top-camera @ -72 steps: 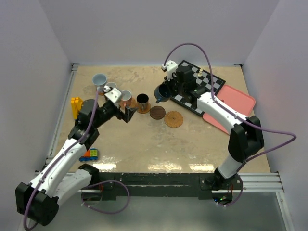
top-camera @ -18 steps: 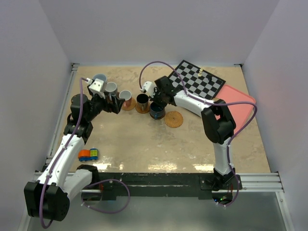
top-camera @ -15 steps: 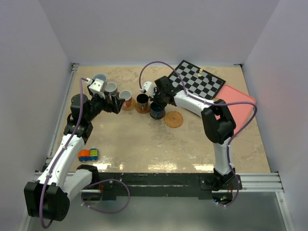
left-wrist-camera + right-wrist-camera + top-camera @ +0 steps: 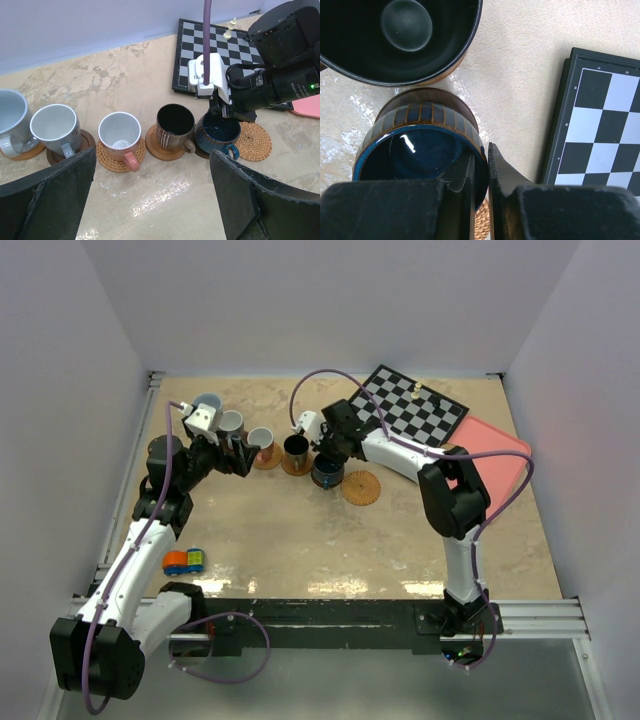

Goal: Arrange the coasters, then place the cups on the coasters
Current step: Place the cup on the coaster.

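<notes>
Right gripper (image 4: pixel 480 157) pinches the rim of the blue cup (image 4: pixel 420 150) on a dark coaster (image 4: pixel 425 94); left gripper (image 4: pixel 152 155) gapes empty. A snagged release could drag it into the black cup (image 4: pixel 405 30), just left

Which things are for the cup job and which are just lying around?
Job: pale blue cup, grey cup, white cup, black cup, dark blue cup; coasters under them; empty woven coaster.
Lying about: chessboard, pink tray, small colourful toy.
</notes>
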Robot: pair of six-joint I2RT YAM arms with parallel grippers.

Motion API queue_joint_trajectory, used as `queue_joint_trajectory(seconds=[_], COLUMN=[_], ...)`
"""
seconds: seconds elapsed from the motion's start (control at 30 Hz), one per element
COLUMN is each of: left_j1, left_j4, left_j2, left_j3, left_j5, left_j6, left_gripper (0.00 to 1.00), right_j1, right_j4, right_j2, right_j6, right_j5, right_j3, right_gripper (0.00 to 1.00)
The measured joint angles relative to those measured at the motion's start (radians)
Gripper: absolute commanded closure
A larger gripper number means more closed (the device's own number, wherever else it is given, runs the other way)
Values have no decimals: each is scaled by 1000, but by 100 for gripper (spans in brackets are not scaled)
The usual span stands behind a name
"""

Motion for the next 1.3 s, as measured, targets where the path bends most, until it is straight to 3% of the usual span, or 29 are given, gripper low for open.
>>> queue_joint_trajectory(seconds=[0.5, 0.73, 1.1, 1.3], left_j1=[0, 0, 0, 0], left_j4=[0, 0, 0, 0], left_j2=[5, 6, 8, 10], left_j3=[0, 0, 0, 0], left_j5=[6, 8, 8, 9], left_j6=[0, 0, 0, 0], left_gripper=[0, 0, 0, 0], right_j1=[0, 0, 0, 0], right_j4=[10, 21, 41, 42], right_j2=[0, 0, 0, 0], right_j6=[-14, -19, -23, -23], right_j5=[0, 5, 26, 29], right_j3=[-10, -13, -15, -15], right_gripper=[100, 83, 74, 58])
